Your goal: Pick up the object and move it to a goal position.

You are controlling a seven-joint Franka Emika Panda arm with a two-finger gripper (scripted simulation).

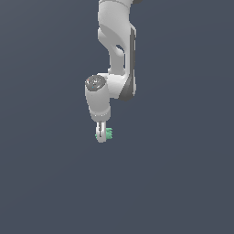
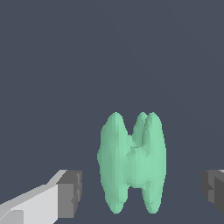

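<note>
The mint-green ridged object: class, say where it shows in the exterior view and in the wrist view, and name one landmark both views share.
Exterior view: the mint-green object is a small blob at the tip of the white arm, just below picture centre, partly covered by the gripper.
Wrist view: the object fills the lower middle, between the two grey finger pads, with a gap on each side.
Shared landmark: the gripper around the object.

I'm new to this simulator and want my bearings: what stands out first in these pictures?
The white arm hangs down from the top of the exterior view against bare dark grey. At its tip, the gripper sits around a small mint-green ridged object. In the wrist view the object stands between the grey fingertips, with gaps on both sides.
</note>
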